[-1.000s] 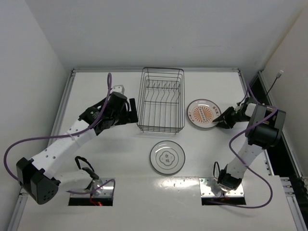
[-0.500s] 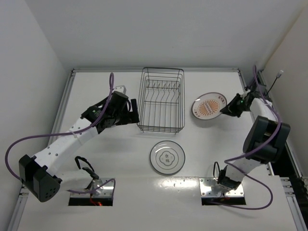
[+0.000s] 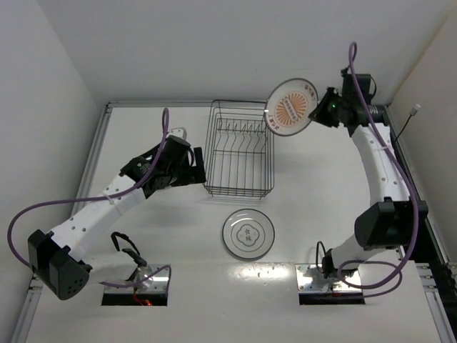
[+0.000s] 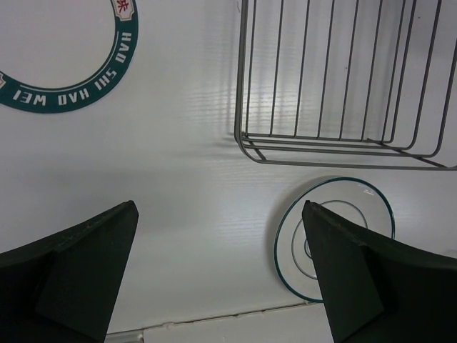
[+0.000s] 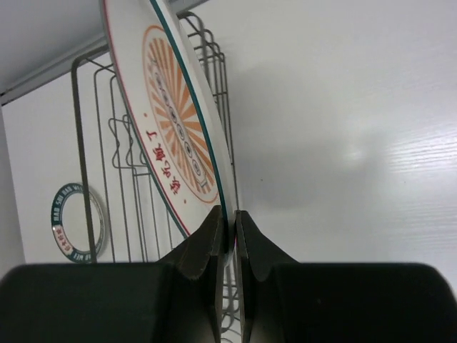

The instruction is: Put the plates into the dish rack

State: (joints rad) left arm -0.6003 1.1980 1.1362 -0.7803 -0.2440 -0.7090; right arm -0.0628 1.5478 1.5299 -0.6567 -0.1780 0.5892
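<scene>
Tabletop (image 3: 321, 207): flat white board with a metal rail (image 3: 96, 153) along its edges and plain white walls (image 3: 214, 50) closing in on three sides. Rectangular black wire dish rack (image 3: 238, 148) stands centre-far, divider prongs upright. Round white plate with grey ring (image 3: 248, 233) lies flat on the near side of the rack, apart from it. Round white plate with orange-red ring (image 3: 292, 106) is off the table, tilted on edge above the rack's far right corner. The right gripper (image 3: 323, 113) pinches its rim between closed fingers. Left gripper (image 3: 194, 166) hangs just left of the rack, jaws spread wide, holding nothing. Plate with teal lettered rim on the table below it. Purple cables (image 3: 165, 121) trail along both arms.
</scene>
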